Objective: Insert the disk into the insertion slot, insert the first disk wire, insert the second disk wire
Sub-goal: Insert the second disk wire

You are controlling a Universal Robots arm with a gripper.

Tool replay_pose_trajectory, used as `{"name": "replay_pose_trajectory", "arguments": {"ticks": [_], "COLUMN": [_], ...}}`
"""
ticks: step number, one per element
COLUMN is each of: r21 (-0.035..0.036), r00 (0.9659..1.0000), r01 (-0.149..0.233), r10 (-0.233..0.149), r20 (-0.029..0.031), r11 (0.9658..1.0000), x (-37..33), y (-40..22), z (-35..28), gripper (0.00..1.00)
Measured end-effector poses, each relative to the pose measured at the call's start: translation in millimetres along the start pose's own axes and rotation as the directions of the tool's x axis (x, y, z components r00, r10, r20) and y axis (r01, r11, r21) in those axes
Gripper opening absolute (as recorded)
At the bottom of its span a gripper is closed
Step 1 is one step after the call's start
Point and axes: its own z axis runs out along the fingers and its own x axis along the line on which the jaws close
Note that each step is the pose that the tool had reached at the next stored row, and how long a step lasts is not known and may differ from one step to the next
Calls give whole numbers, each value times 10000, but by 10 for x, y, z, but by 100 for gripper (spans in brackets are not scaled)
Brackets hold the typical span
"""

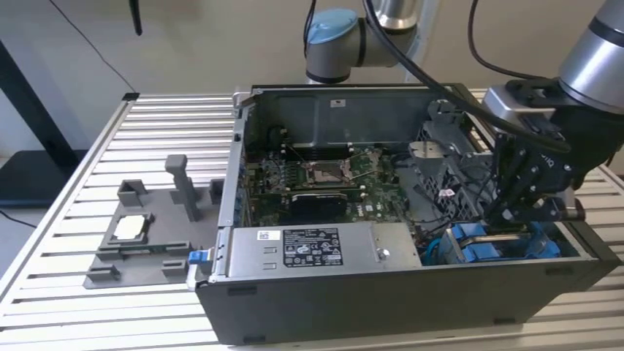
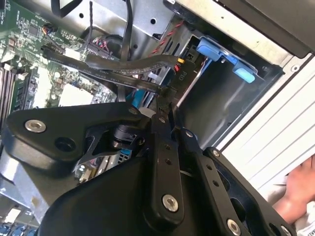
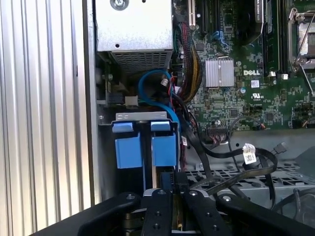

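Disk wire first: my gripper (image 3: 173,196) hangs over the drive cage corner of the open computer case (image 1: 410,307), fingers drawn together on a small dark connector (image 3: 178,183) at the end of a black cable (image 3: 231,169), which trails off toward the motherboard (image 3: 246,73). Just beyond my fingertips, in the first wrist view, sits the disk (image 3: 146,147), its blue frame already down in the insertion slot (image 3: 142,116), long axis running straight away from me toward the silver power-supply box (image 3: 134,29). So the connector lies at the disk's near end, in line with the right edge of the right blue half. In the exterior view my gripper (image 1: 516,219) stands directly above those blue parts (image 1: 487,245), near the case's front wall at the exterior view's right. A person's hand (image 2: 300,189) rests on the slatted table (image 1: 166,117) outside the case.
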Motion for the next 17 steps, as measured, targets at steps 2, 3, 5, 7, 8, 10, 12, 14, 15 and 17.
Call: {"name": "replay_pose_trajectory", "arguments": {"ticks": [2, 3, 5, 7, 8, 10, 12, 14, 15, 17], "r21": [4, 6, 8, 10, 10, 11, 11, 11, 11, 11], "r00": [10000, 9999, 9998, 9996, 9996, 9996, 9996, 9996, 9996, 9996], "r01": [-98, -142, -217, -267, -281, -290, -291, -291, -290, -290], "r10": [98, 142, 217, 267, 281, 290, 291, 291, 290, 290], "r20": [5, 8, 14, 15, 13, 10, 14, 16, 16, 16], "r11": [10000, 9999, 9998, 9996, 9996, 9996, 9996, 9996, 9996, 9996], "x": [1, 1, 2, 4, 4, 4, 4, 4, 4, 4], "y": [0, 0, -1, -2, -2, -2, -2, -3, -3, -3], "z": [3, 6, 19, 34, 40, 45, 47, 49, 49, 49], "gripper": [16, 16, 16, 16, 16, 16, 16, 16, 16, 16]}}
